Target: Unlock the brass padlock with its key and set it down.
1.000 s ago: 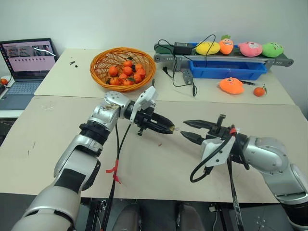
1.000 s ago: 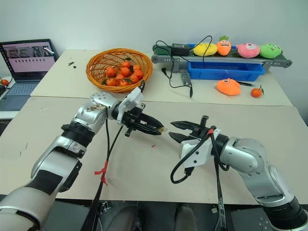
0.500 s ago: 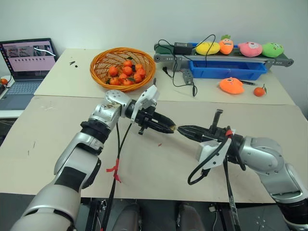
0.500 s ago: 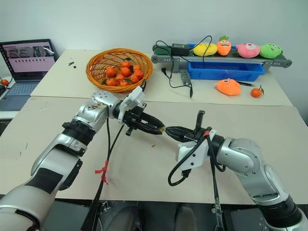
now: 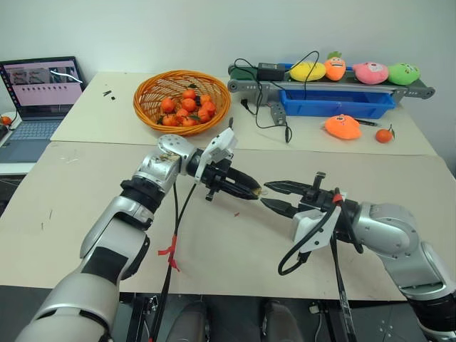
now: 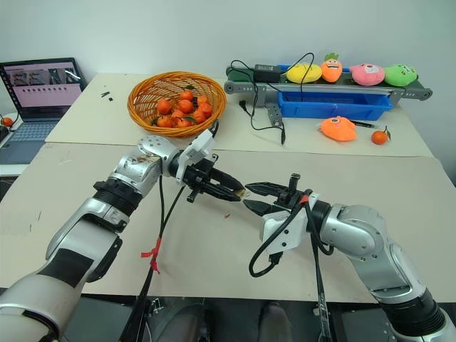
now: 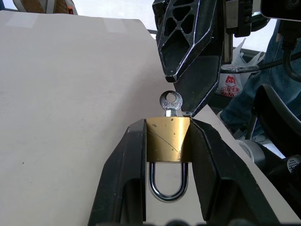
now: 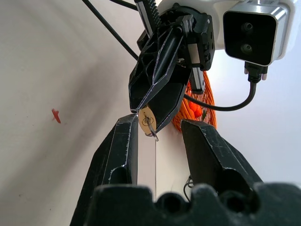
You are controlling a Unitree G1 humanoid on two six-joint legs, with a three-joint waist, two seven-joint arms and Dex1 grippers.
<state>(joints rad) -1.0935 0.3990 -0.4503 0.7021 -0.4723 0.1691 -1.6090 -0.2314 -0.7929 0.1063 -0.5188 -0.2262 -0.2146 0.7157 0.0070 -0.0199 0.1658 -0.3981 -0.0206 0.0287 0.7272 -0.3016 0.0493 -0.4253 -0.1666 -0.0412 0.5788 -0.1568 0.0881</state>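
Now your left gripper (image 7: 167, 141) clamps padlock (image 7: 168, 140), presenting key (image 7: 170, 102); your right gripper (image 8: 155, 141) gapes, ready to pinch it.

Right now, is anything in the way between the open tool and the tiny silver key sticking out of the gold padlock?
Nothing visible is. The tiny silver key sticks out of the shiny gold brass padlock, which the left tool grips. The right tool is open right beside the key, with only air between them.
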